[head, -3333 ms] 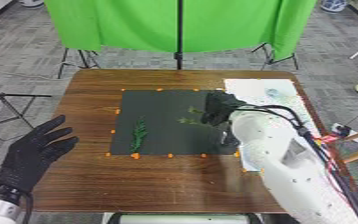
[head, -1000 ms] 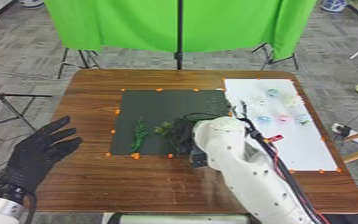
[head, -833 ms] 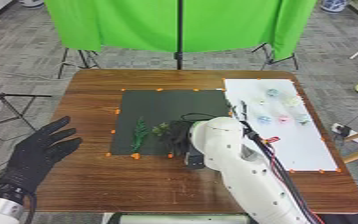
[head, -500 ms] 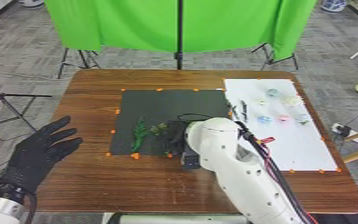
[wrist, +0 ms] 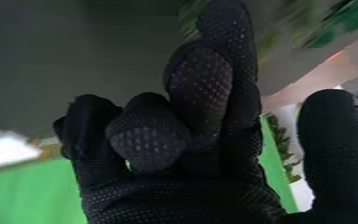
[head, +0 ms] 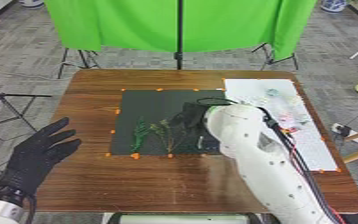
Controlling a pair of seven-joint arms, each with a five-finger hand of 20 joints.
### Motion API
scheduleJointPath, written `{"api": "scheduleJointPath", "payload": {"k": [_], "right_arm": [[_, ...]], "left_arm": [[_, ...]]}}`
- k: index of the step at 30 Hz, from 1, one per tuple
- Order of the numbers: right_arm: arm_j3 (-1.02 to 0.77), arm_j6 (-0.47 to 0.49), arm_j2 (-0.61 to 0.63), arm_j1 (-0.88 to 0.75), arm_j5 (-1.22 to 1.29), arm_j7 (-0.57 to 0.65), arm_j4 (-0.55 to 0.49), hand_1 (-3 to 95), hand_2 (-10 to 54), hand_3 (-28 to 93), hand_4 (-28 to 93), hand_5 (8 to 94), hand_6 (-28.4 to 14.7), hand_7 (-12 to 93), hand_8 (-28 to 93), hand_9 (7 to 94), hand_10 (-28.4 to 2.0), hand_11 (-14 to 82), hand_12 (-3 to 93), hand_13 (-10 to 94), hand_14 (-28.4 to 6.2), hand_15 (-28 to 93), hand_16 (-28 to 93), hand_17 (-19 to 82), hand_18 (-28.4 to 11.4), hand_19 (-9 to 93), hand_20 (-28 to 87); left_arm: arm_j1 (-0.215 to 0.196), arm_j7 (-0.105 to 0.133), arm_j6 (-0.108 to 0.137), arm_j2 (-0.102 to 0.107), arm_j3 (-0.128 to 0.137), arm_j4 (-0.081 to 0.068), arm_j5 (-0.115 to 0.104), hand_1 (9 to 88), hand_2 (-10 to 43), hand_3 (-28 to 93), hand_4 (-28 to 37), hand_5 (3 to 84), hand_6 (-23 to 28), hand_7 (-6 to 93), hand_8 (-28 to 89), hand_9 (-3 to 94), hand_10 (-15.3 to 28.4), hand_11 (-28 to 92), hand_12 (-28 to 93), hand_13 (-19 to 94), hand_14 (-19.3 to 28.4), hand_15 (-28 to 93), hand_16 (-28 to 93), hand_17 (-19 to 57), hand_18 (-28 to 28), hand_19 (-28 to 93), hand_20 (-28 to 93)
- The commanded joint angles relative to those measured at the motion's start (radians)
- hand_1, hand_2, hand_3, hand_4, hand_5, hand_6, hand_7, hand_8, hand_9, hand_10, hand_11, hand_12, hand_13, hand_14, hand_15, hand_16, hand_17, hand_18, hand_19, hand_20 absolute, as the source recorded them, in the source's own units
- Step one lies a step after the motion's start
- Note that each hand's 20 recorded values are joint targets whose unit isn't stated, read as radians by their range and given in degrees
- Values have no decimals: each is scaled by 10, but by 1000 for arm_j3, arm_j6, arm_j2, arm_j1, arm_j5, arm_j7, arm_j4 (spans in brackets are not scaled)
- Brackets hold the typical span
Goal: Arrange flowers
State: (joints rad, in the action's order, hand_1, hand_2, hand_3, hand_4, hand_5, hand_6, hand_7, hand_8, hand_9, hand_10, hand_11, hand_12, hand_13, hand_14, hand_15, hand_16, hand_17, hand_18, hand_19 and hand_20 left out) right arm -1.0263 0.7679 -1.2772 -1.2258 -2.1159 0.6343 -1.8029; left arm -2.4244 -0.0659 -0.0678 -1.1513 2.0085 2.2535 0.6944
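The left hand (head: 35, 155) is held open beyond the dark mat's left side in the head view. On the mat lie a dark green sprig (head: 140, 134) and, just to its right, a thinner olive-green sprig (head: 167, 135) with its stem towards the front edge. My right hand (head: 190, 118) is above the mat, right of and behind the olive sprig. In the right wrist view the right hand (wrist: 202, 90) is open, its fingers loosely bent, the thumb well apart and nothing between. Blurred green leaves (wrist: 349, 19) appear beyond the fingertips.
The dark mat (head: 158, 100) has orange markers round it. Several small pale flowers (head: 272, 92) lie on the white sheet (head: 313, 147) at the right, partly behind the right arm. A green cloth (head: 131, 30) hangs beyond the brown table (head: 95, 185).
My right hand let go of the olive sprig and drew back to the right and away, leaving it beside the dark green one. The left hand has hardly moved.
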Motion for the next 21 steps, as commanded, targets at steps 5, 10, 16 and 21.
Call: {"api": "scheduleJointPath", "payload": {"k": [5,10,16,21], "right_arm": [[29,-90,264,197,-211,-46,136,146,6,708,-283,822,-13,407,-160,890,-104,487,337,809,-95,746,303,495,-217,932,609],[78,-77,296,219,-293,-68,182,195,-42,687,-283,810,-9,425,-168,876,-102,500,336,799,-92,749,301,485,-214,932,598],[103,-67,301,215,-308,-84,224,252,-73,596,-283,805,-5,439,-179,874,-97,508,333,798,-91,749,301,482,-213,932,592],[115,-77,300,208,-321,-88,249,312,-72,463,-283,805,-4,444,-181,874,-95,511,332,800,-89,751,298,482,-214,932,593]], "left_arm": [[-29,18,21,-12,-2,7,3,257,-8,710,-264,340,19,250,-117,303,131,305,137,277,159,472,-24,-71,236,543,104],[-23,18,18,-10,-4,5,2,257,-9,712,-264,340,19,250,-117,303,131,305,136,277,158,471,-24,-70,236,543,104],[-16,13,18,-6,-8,0,1,257,-9,713,-265,340,18,250,-117,303,131,305,136,278,160,473,-24,-70,236,543,104],[-3,3,10,-3,-7,-4,2,256,-9,713,-265,341,19,249,-117,303,132,305,136,277,159,472,-24,-71,236,543,103]]}}
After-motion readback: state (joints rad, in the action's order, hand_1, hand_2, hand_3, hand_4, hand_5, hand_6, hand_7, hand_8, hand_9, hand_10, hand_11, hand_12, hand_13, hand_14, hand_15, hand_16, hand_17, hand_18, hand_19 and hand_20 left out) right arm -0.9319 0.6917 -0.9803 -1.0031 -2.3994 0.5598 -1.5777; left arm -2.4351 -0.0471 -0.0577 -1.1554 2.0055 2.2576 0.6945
